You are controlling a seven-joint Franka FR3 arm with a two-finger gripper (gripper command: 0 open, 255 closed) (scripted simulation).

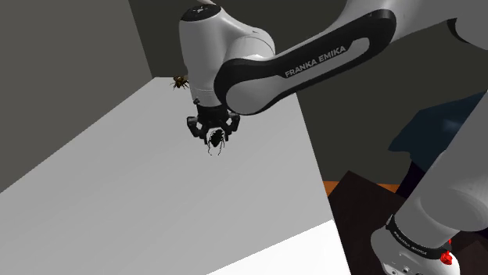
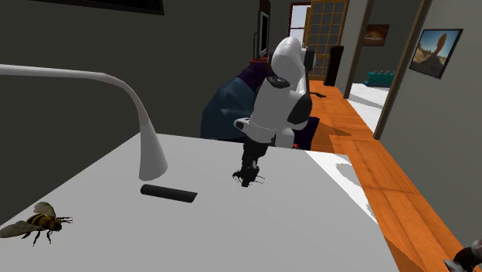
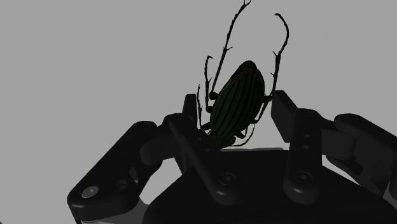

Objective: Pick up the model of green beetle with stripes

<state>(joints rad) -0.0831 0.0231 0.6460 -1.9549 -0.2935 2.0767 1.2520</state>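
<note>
White tabletop [image 1: 117,180]; pincer [image 3: 238,102] pinching striped green beetle [image 3: 236,86]; arm [image 1: 258,47] lettered "FRANKA EMIKA".

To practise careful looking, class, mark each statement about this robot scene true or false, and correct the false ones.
1. The striped beetle is right at the hand. True.
2. A bee model lies on the table, well apart from the beetle. True.
3. The bent lamp on the table is black. False: it is white; a separate black bar lies near its foot.
4. The floor beside the table is blue. False: it is orange.
5. The arm carries no lettering. False: it reads FRANKA EMIKA.
</note>
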